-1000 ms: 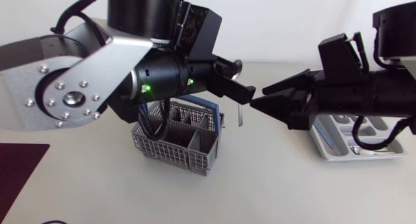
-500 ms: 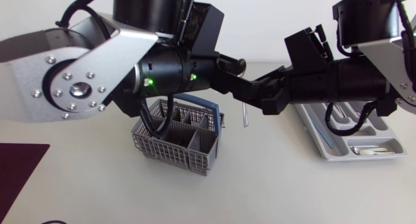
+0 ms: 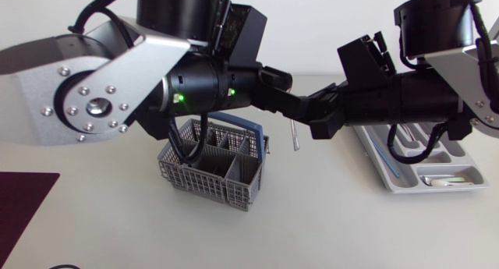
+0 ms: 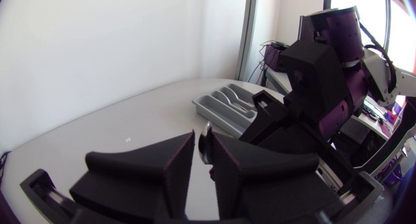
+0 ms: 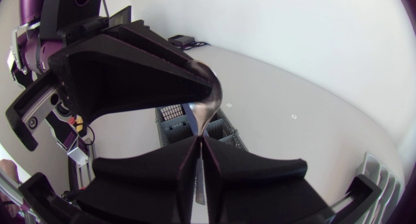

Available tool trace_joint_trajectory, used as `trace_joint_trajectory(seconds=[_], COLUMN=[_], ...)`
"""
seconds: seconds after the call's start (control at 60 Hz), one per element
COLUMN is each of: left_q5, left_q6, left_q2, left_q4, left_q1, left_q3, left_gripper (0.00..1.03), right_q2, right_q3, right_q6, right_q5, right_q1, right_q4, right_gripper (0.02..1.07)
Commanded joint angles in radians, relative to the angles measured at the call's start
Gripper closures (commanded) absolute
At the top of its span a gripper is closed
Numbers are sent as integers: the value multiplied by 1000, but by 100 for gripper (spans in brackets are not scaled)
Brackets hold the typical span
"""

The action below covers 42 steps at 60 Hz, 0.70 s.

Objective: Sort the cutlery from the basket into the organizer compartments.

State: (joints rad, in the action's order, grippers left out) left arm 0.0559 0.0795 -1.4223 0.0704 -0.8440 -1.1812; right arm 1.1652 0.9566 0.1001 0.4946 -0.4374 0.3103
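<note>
hanging upright in the air just right of the basket (image 3: 204, 179), the spoon (image 3: 294, 136) was loosely between the left gripper's opening fingers and pinched at its neck by the right gripper (image 5: 200, 141); the organizer (image 3: 413, 188) lay farther right of the basket.

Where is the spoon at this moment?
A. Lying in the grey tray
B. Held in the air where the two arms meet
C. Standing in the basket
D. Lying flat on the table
B: the spoon is off the table, pinched between the right arm's fingers and loosely between the left arm's opening fingers, clear of the basket and the tray.
</note>
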Motion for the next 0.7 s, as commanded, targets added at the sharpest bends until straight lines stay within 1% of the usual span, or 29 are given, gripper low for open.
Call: trace_joint_trajectory(seconds=[0.0,0.083,0.15,0.183,0.233,0.35,0.45,0.517,0.633,0.683], left_q5=[-4,10,12,10,12,10,9,9,9,9], left_q6=[23,23,23,23,23,16,16,11,-15,-30], left_q2=[6,25,36,42,49,82,112,138,174,187], left_q4=[-6,-6,-6,-4,2,12,28,37,54,77], left_q1=[25,62,98,126,154,220,253,269,312,342], left_q3=[-44,-67,-81,-89,-97,-89,-77,-61,-29,-8], left_gripper=[46,28,23,18,14,11,11,11,11,11], right_q2=[-10,-22,-30,-36,-47,-71,-93,-99,-98,-93], right_q3=[7,1,-2,-4,-5,-28,-52,-59,-62,-59], right_q6=[-8,15,41,64,87,158,205,253,369,460], right_q5=[12,24,35,50,67,98,102,127,187,213], right_q1=[3,16,32,51,75,152,195,244,367,454], right_q4=[9,35,62,87,115,171,196,228,297,342], right_gripper=[102,102,102,102,102,102,102,102,102,102])
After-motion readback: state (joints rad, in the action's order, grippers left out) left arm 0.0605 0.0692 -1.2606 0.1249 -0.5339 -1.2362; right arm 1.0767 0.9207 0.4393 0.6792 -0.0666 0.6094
